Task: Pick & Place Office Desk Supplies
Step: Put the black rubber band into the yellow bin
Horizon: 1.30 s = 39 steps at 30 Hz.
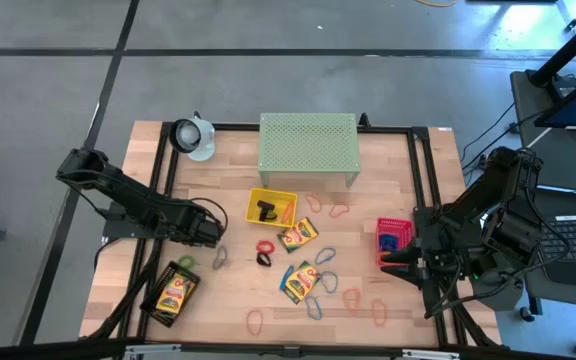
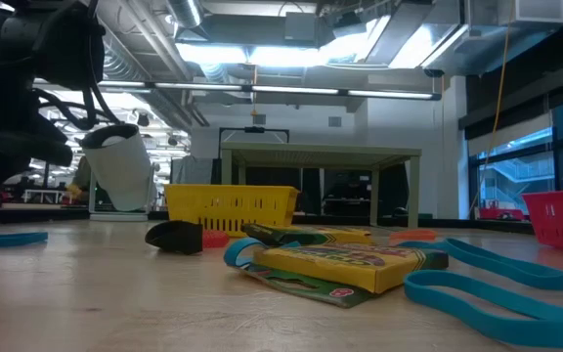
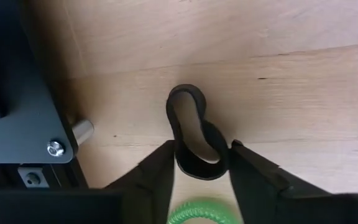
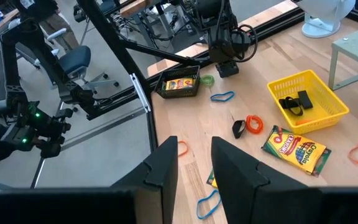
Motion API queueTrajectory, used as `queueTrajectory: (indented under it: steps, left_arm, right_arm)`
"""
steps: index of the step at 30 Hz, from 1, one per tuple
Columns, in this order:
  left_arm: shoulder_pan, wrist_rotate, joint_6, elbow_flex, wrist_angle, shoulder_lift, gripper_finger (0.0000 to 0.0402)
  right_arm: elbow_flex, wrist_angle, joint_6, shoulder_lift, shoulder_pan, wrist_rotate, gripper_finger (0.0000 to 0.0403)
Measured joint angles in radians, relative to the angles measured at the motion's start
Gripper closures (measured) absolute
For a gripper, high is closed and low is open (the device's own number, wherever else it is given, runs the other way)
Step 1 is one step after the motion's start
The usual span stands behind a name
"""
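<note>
Between the left gripper's point(image 3: 201, 168) two dark fingers point(image 3: 157, 177) lies a loop point(image 3: 191, 134) of dark band, flat on the wooden table point(image 3: 291, 81); each finger stands close against one side of the loop's nearer bulge, but whether they are pressing it cannot be told. Just behind the fingertips, under the wrist, a green loop point(image 3: 197, 211) curls on the wood. Beside that gripper point(image 1: 211, 232), toward the table's front edge, a black mesh tray point(image 1: 173, 290) holds a yellow-green crayon box point(image 1: 172, 295). Farther out toward the middle sits a yellow mesh tray point(image 1: 271, 207) with black bands point(image 1: 264, 209) inside, and past it two more crayon boxes point(image 1: 297, 236) lie among scattered loops in red point(image 1: 265, 246), blue point(image 1: 325, 256) and orange point(image 1: 255, 321). A pale green mesh shelf point(image 1: 307, 145) stands at the back of the table.

On the far side, the right gripper point(image 4: 194, 165) hangs above the table with its fingers a narrow gap apart and nothing between them. Close beside that gripper point(image 1: 400, 262) a pink mesh tray point(image 1: 392, 240) rests near the table's right rail.
</note>
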Motion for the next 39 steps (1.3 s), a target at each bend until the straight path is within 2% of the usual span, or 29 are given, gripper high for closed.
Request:
queueTrajectory:
  steps: [7,9,19,22,25,29,33,39]
  left_arm:
    - [0.0,-0.001,0.056,0.0,0.008,0.0,0.0376]
    - [0.0,-0.001,0.064,0.0,0.008,0.001,0.0393]
    - [-0.005,0.042,0.108,0.03,0.062,-0.011,0.0399]
    - [-0.006,-0.027,0.134,0.084,0.059,-0.03,0.0399]
    - [-0.001,-0.144,0.174,0.161,0.063,-0.042,0.04]
    - [0.049,-0.234,0.32,0.265,0.1,-0.024,0.04]
    - [0.149,-0.239,0.488,0.343,0.105,0.056,0.04]
    - [0.293,-0.236,0.74,0.497,0.144,0.214,0.04]
  right_arm:
    - [0.0,0.002,0.018,0.0,0.0,-0.004,0.0304]
    - [0.0,0.003,0.018,0.0,0.0,-0.008,0.0304]
    - [0.0,0.003,0.016,0.0,0.006,-0.009,0.0305]
    - [0.0,0.003,0.011,0.0,0.006,-0.009,0.0305]
    - [0.0,0.002,-0.009,-0.002,0.006,-0.008,0.0305]
    - [0.0,0.003,-0.028,-0.006,0.006,0.009,0.0305]
    - [0.0,0.002,-0.052,-0.007,0.006,0.051,0.0305]
    - [0.0,0.002,-0.061,-0.008,0.006,0.053,0.0305]
